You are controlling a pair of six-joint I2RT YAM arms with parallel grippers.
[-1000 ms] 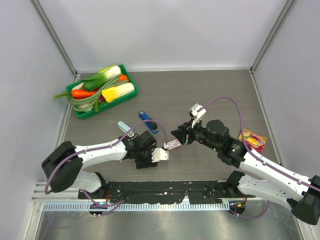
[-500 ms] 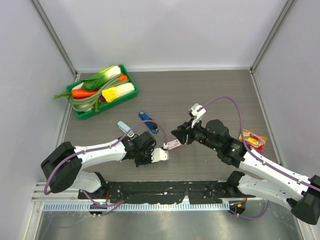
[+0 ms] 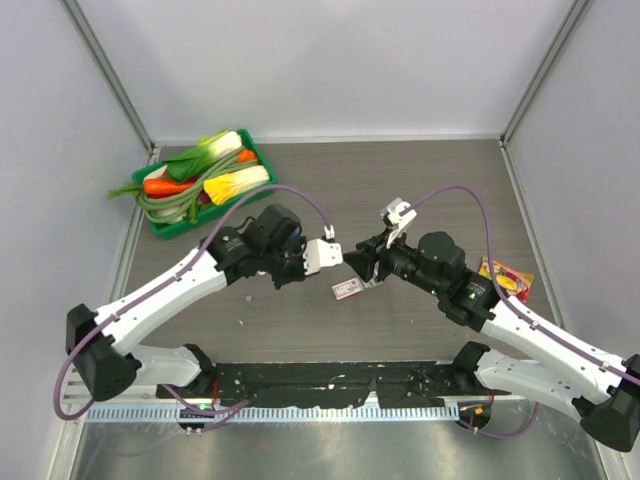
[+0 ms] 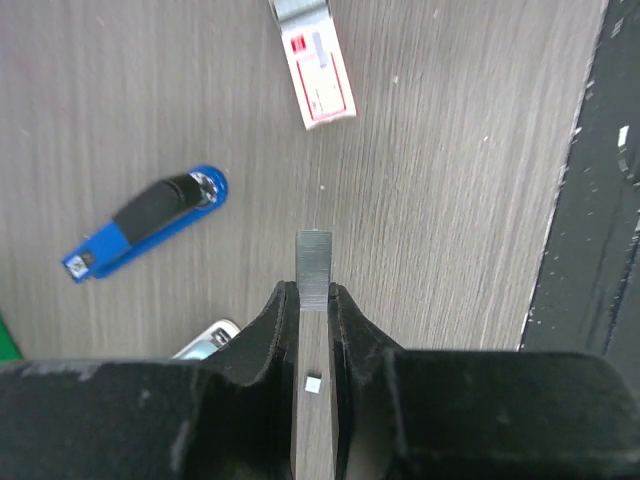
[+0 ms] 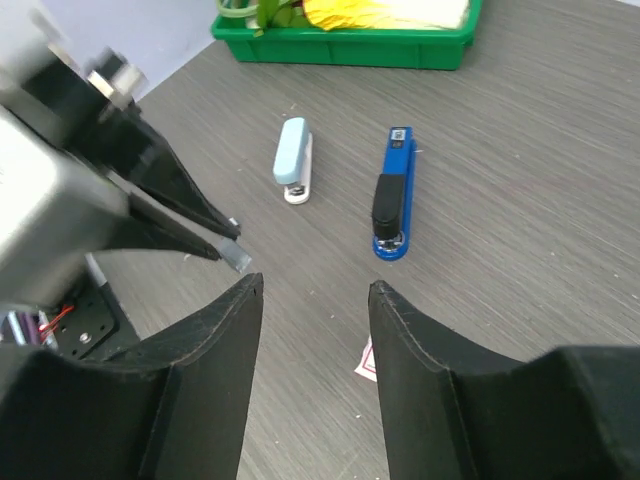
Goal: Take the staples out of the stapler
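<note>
Staples [image 4: 313,262]: frame centre, pinched endwise in clenched left claw [image 4: 314,290], held above surface [image 4: 450,200], likely for handover to right claw | right claw [image 5: 314,288]: spread, empty

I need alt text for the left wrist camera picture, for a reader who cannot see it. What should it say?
The left end effector pinches the staples, a short grey strip, above a grey wooden table. A blue stapler lies at the picture's left; a red-and-white labelled object lies beyond.
</note>
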